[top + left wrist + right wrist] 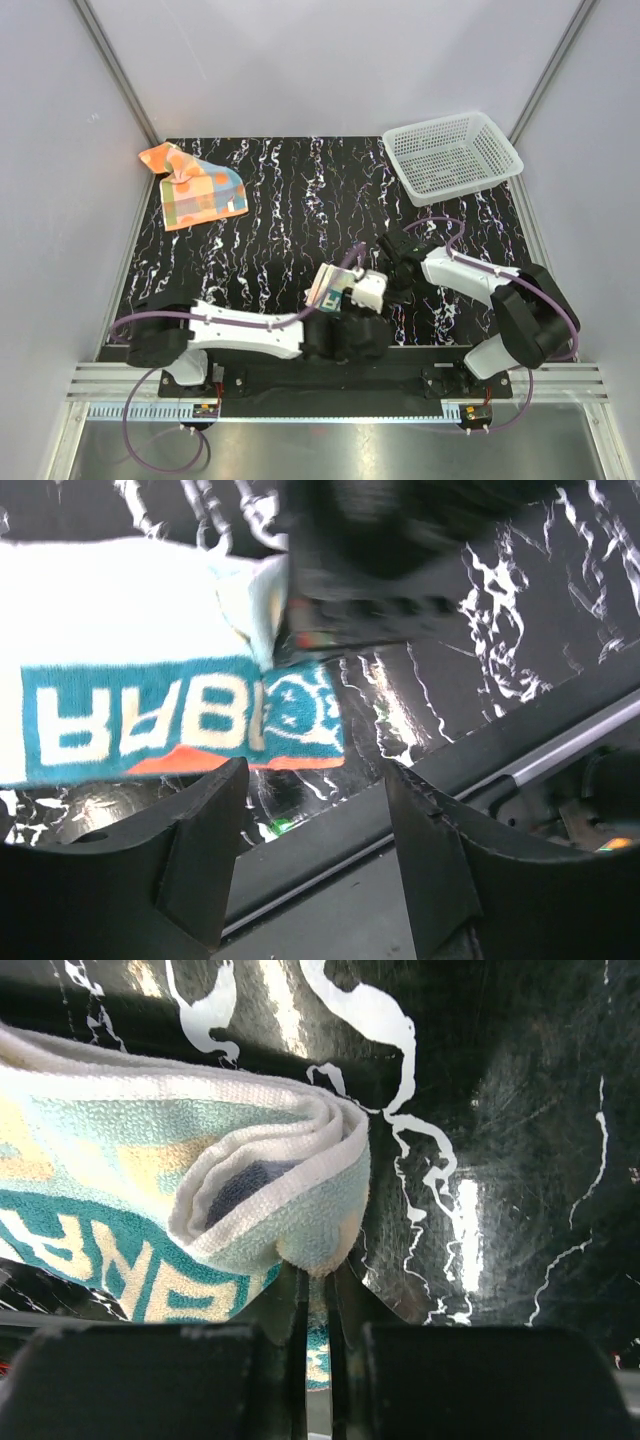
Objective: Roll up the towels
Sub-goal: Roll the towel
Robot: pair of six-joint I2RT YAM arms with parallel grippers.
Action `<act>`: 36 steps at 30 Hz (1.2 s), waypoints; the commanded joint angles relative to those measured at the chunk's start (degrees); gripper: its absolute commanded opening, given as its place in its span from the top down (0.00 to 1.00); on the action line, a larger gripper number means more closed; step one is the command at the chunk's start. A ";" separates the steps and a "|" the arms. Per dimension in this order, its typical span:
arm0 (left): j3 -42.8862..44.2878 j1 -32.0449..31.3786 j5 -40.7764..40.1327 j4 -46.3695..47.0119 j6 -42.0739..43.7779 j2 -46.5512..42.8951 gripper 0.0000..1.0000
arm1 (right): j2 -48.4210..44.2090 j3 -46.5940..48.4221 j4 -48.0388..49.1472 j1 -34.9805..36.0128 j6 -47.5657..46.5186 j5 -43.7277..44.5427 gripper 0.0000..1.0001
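Blunt black fingers of the right gripper (320, 1305) fill the bottom of its wrist view, clenched on the rolled end of the cream terry towel with cream lettering (200, 1150) on teal; a sliver of cloth shows in the slit between them. That view alone shows the roll's looped layers, soft and nubbly, around a dark cloth core. From the left wrist the same towel (130, 630) lies as a flat band on the glossy black white-veined tabletop (520, 610), its lettering upside down. The left gripper (315, 780) stands released there, two wedge-shaped fingers apart with nothing between them, near the band's lower edge. Only the overhead camera takes in everything. Both grippers meet near the table's front centre, where the cream towel (325, 285) is mostly hidden and looks like a small bundle. The second of the two cloths, an orange towel with blue, green and yellow patches (195, 190), lies crumpled at the far left corner, and one white plastic mesh basket (505, 141) sits at the far right.
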 commanded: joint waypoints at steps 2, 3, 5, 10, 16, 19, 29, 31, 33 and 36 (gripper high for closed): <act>8.39 -4.41 -16.82 -7.78 7.16 9.99 0.37 | 1.89 3.48 -7.27 0.61 -2.10 2.19 1.00; 9.45 -5.45 -17.43 -7.95 8.74 11.33 0.37 | 1.89 3.83 -7.53 0.61 -2.10 1.84 1.00; 10.78 -6.17 -17.70 -5.41 11.64 13.79 0.37 | 1.80 4.80 -8.24 0.70 -2.19 0.88 1.00; 11.92 -6.17 -16.99 -3.99 12.53 17.75 0.37 | 1.63 5.86 -9.03 0.61 -2.36 -0.71 1.00; 13.76 -6.17 -15.60 -0.67 15.87 21.17 0.37 | 1.10 5.86 -9.64 0.53 -2.19 -2.47 1.00; 14.91 -6.26 -14.46 -0.22 16.66 22.67 0.39 | 0.92 5.68 -9.64 0.61 -2.10 -3.35 1.00; 17.28 -8.28 -17.17 -1.18 17.19 24.26 0.20 | 2.77 5.77 -8.41 0.61 -2.01 -5.10 1.00; 18.77 -8.19 -18.57 -4.77 15.97 26.09 0.14 | 2.42 5.94 -8.41 0.61 -2.01 -5.63 1.00; 22.11 -8.02 -19.45 -9.07 14.12 28.12 0.16 | 1.89 6.03 -8.76 0.61 -2.01 -6.07 1.00; 25.19 -7.23 -20.34 -13.90 11.23 31.11 0.27 | 1.19 6.12 -9.38 0.61 -2.01 -6.25 1.00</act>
